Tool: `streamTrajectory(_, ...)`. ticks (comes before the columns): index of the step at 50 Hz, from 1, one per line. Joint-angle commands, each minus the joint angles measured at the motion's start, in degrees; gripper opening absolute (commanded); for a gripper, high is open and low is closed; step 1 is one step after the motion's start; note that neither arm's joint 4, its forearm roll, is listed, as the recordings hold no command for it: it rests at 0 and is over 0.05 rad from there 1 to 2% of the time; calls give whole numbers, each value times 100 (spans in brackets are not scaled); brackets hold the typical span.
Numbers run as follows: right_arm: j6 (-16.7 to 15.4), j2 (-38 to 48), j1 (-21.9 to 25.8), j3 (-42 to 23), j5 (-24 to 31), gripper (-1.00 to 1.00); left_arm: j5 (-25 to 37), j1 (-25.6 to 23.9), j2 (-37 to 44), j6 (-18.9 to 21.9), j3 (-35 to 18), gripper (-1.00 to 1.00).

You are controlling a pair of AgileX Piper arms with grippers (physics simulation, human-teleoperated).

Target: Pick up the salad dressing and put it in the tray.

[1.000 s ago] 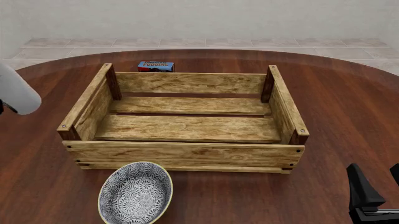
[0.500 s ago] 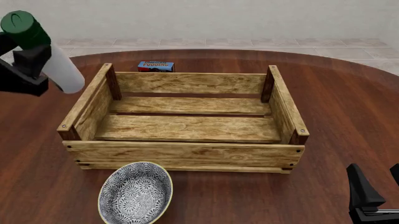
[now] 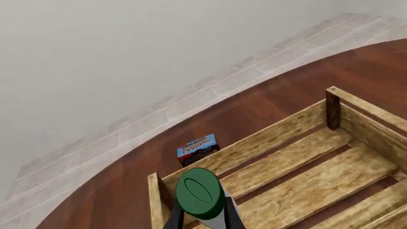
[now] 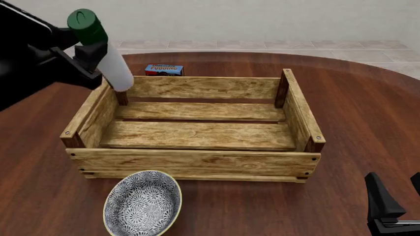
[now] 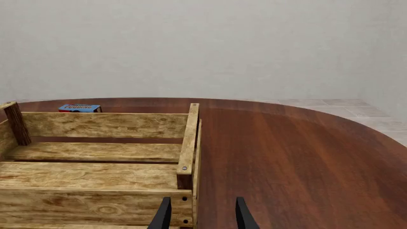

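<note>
The salad dressing [image 4: 115,70], a slim white bottle with a dark green cap [image 4: 82,22], hangs tilted in the air over the tray's far left corner. My left gripper [image 4: 90,55] is shut on its upper body. In the left wrist view the cap [image 3: 200,192] fills the near edge between the fingers [image 3: 173,221]. The tray [image 4: 196,163] is a light-wood slatted crate in the middle of the table, with nothing inside; it also shows in the left wrist view [image 3: 289,128] and the right wrist view [image 5: 105,125]. My right gripper [image 4: 396,204] is open and empty near the front right, beside the crate's right front corner [image 5: 202,217].
A blue-and-red pudding box [image 4: 163,70] stands just behind the crate's far wall; it also shows in the left wrist view [image 3: 198,149] and the right wrist view [image 5: 79,108]. A round blue-white patterned bowl [image 4: 143,202] sits against the crate's front left. The table is dark wood.
My left arm has carried the bottle up and to the right, from the table's far left edge to above the crate's far left corner. The right arm has not moved.
</note>
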Motion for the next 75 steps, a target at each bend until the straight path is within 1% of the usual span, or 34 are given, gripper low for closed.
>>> streamTrajectory(1, 0, 0, -1, 0, 0, 100, -328, -453, 468, -103, -136, -100)
streamTrajectory(18, 0, 0, 0, 0, 0, 100, -732, -912, 1110, -280, -99, -100)
streamTrajectory(24, 0, -1, 0, 0, 0, 100, -860, -968, 1376, -335, -157, -100)
streamTrajectory(28, 0, 2, 1, 0, 0, 100, -942, -1045, 1639, -483, -235, -100)
streamTrajectory(31, 0, 0, -1, 0, 0, 100, -991, -1091, 1749, -512, -246, -100)
streamTrajectory(45, 1, -1, 0, 0, 0, 100, -1298, -1205, 2171, -577, -143, -100)
streamTrajectory(59, 0, -1, 0, 0, 0, 100, -1484, -1123, 2697, -726, -343, -100)
streamTrajectory(69, 0, -1, -1, 0, 0, 100, -1434, -1126, 3101, -842, -709, -100)
streamTrajectory(75, 1, -1, -1, 0, 0, 100, -1376, -1120, 3323, -840, -940, -100)
